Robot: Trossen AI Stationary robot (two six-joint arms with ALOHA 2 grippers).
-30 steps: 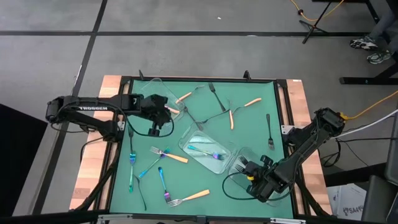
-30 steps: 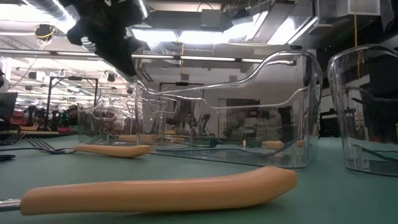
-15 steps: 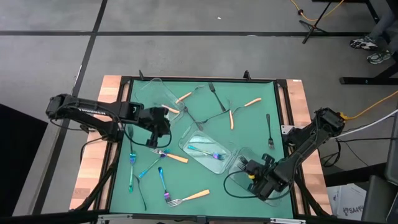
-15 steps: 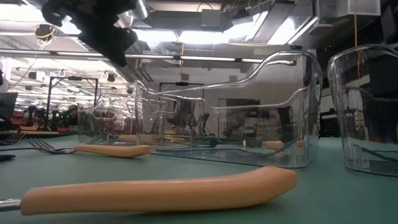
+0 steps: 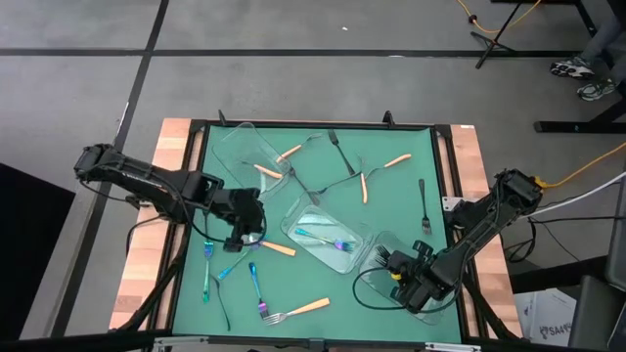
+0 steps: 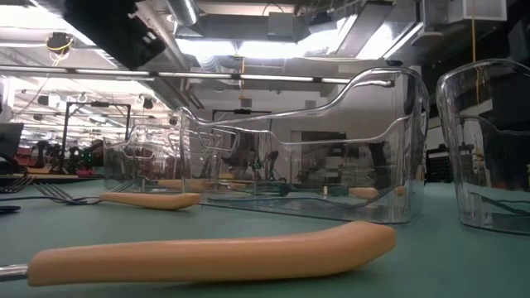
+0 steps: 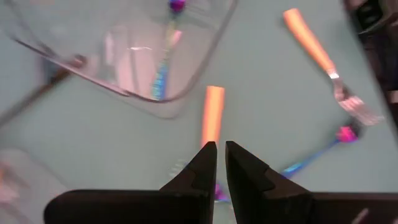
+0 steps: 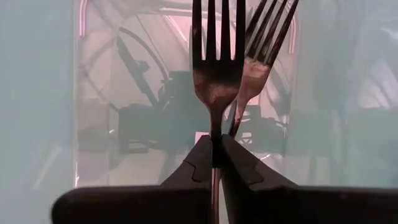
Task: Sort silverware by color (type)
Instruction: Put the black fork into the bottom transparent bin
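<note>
While the right arm waits at the near right corner, the left arm has swung in the high view from the far tray [image 5: 245,149] toward the middle of the bench [image 5: 391,191]. The left gripper [image 5: 246,231] now hangs over the head of an orange-handled fork [image 5: 266,244], fingers nearly shut and empty. Judgement: one drop-off is done and the next pick is lining up. Right gripper [image 5: 391,266] sits at the corner tray [image 5: 364,286]. Silverware is still scattered: blue-purple pieces [image 5: 206,274] near the left edge, orange ones [image 5: 364,186] and dark forks [image 5: 424,207] farther back, one iridescent fork in the middle tray [image 5: 298,217].

Low view: the dark bulk of the left arm [image 6: 112,29] has drawn up and off toward the top corner. An orange handle [image 6: 215,252] lies close in front, clear trays [image 6: 306,153] behind it.

Left wrist view: fingers [image 7: 200,168] almost touching, nothing between them, aimed at an orange handle [image 7: 212,115] just ahead. A second orange fork [image 7: 323,65] and a blue-purple one [image 7: 317,155] lie off to one side.

Right wrist view: fingers [image 8: 202,155] pinched on the stem of a dark fork [image 8: 216,59], tines up, inside a clear tray beside a second dark fork [image 8: 261,50]. The grip looks about to let go; sorting is well short of finished.

Surface: green mat in a wood-edged frame. Room: grey floor, cables, someone's shoes [image 5: 585,78] at the far right.
</note>
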